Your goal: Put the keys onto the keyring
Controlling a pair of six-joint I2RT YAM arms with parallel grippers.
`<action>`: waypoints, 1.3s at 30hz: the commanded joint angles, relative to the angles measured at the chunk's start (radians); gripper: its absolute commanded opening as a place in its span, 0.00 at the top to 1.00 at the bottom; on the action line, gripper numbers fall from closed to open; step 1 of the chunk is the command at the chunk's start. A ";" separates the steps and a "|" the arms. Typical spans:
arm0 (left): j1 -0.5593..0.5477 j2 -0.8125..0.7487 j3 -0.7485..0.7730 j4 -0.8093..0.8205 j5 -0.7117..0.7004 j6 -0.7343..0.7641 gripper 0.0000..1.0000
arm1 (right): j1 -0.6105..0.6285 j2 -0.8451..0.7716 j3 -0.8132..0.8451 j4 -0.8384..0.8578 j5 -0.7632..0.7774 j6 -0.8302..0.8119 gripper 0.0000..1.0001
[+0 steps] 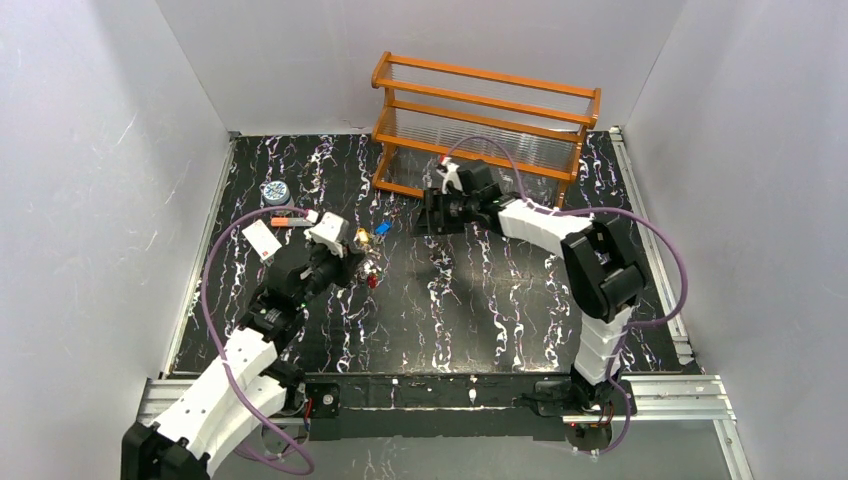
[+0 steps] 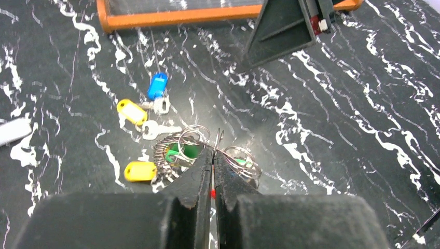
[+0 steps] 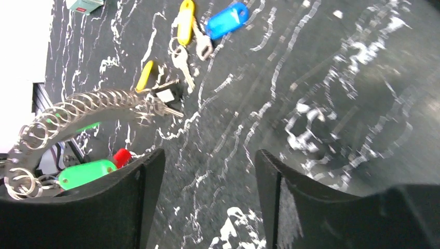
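The left gripper (image 2: 213, 155), its claw pressed together on the thin silvery wire keyring (image 3: 93, 106) left of the tabletop's middle, seems to have the green-tagged key (image 3: 85, 174) and red-tagged key (image 3: 122, 155) already on it. The blue-tagged key (image 2: 157, 85) and two yellow-tagged keys (image 2: 131, 111) lie loose just beyond, toward the far edge. The right gripper (image 3: 207, 155) hovers nearby, spread and empty, with the orange wooden rack (image 1: 485, 120) close behind, crowding its approach.

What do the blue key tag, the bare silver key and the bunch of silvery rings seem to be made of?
Blue oblong key tag: probably plastic, glossy, with saturated colour and soft highlights. Bare silver key: metal, judging by its bright grey sheen. Silvery looped-wire keyring: thin metal wire, perhaps steel, glinting sharply.
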 commanded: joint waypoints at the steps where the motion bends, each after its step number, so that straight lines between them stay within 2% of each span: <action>1: 0.122 -0.084 -0.069 -0.002 0.178 -0.013 1.00 | 0.070 0.079 0.150 -0.065 0.049 -0.037 0.32; 7: 0.144 -0.222 -0.115 0.066 0.177 0.010 1.00 | 0.109 0.230 0.327 -0.092 0.068 -0.032 0.48; 12: 0.144 -0.263 -0.139 0.093 0.189 0.045 1.00 | 0.111 0.360 0.462 -0.116 0.072 -0.008 0.55; 21: 0.145 -0.292 -0.132 0.063 0.131 0.120 1.00 | 0.111 0.494 0.620 -0.133 0.042 0.039 0.59; 31: 0.145 -0.449 -0.145 0.037 -0.048 0.154 1.00 | 0.111 0.542 0.645 -0.121 0.021 0.079 0.60; 39: 0.144 -0.509 -0.162 0.063 -0.067 0.155 1.00 | 0.115 0.565 0.664 -0.112 -0.001 0.094 0.72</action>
